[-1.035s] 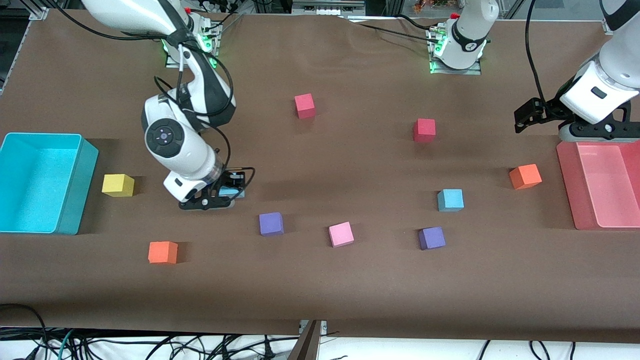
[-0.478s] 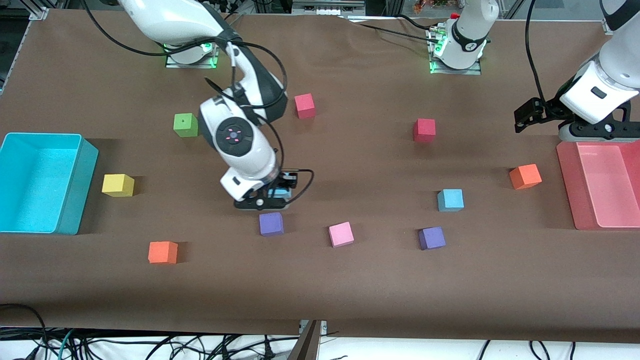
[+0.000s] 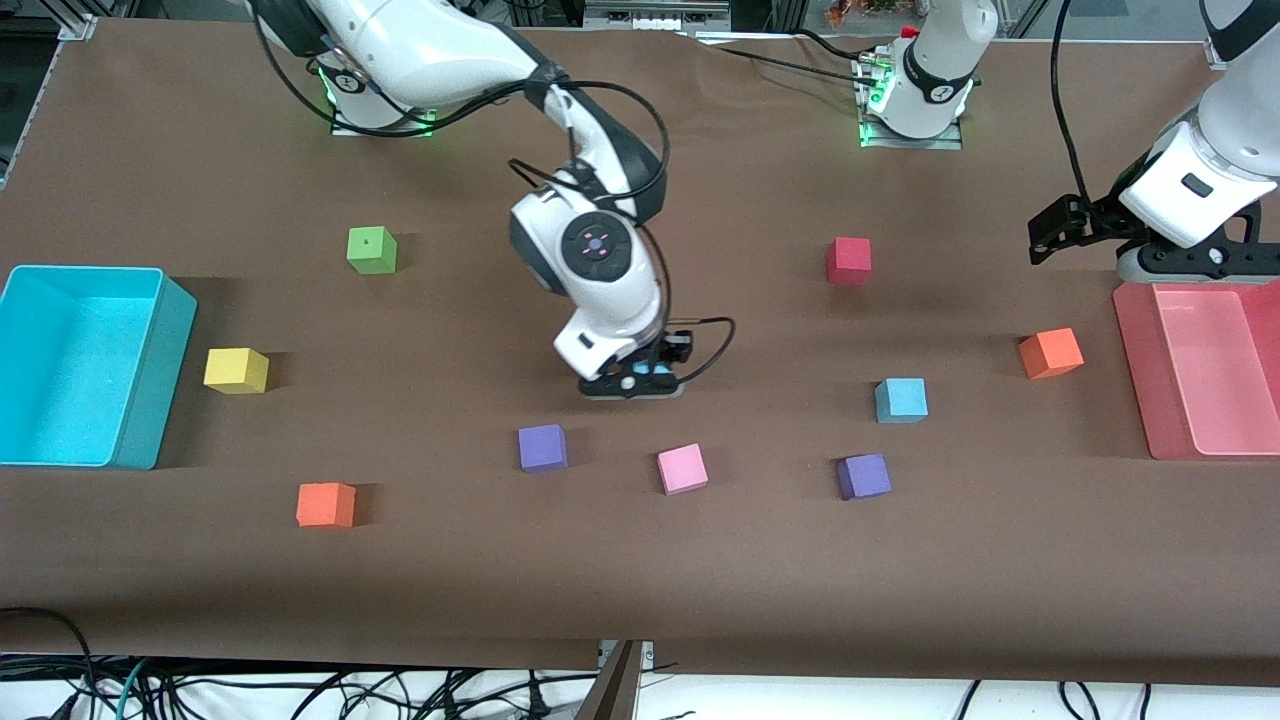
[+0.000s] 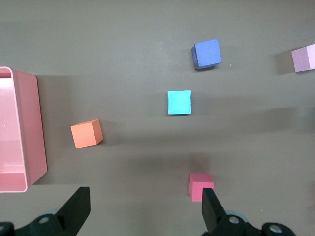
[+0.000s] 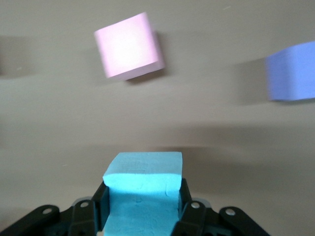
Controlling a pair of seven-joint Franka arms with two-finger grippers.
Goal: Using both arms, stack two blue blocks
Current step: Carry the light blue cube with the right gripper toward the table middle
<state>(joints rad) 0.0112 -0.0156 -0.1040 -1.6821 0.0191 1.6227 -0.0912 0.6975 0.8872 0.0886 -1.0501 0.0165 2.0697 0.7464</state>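
Note:
My right gripper (image 3: 636, 380) is shut on one light blue block (image 3: 652, 371) and holds it just above the middle of the table. In the right wrist view the block (image 5: 143, 189) fills the space between the fingers of the right gripper (image 5: 142, 199). The second blue block (image 3: 901, 400) sits on the table toward the left arm's end and also shows in the left wrist view (image 4: 179, 102). My left gripper (image 3: 1042, 240) is open and empty, waiting up in the air beside the pink tray (image 3: 1135, 380). Its jaws stand wide apart in the left wrist view (image 4: 143, 211).
A turquoise bin (image 3: 150, 400) stands at the right arm's end. Loose cubes lie around: green (image 3: 371, 250), yellow (image 3: 236, 370), orange (image 3: 325, 504), purple (image 3: 543, 447), pink (image 3: 683, 468), purple (image 3: 864, 476), red (image 3: 849, 260), orange (image 3: 1050, 352).
My right gripper has carried the blue block from the right arm's side toward the left arm's end, to the middle of the table. The left arm has not moved.

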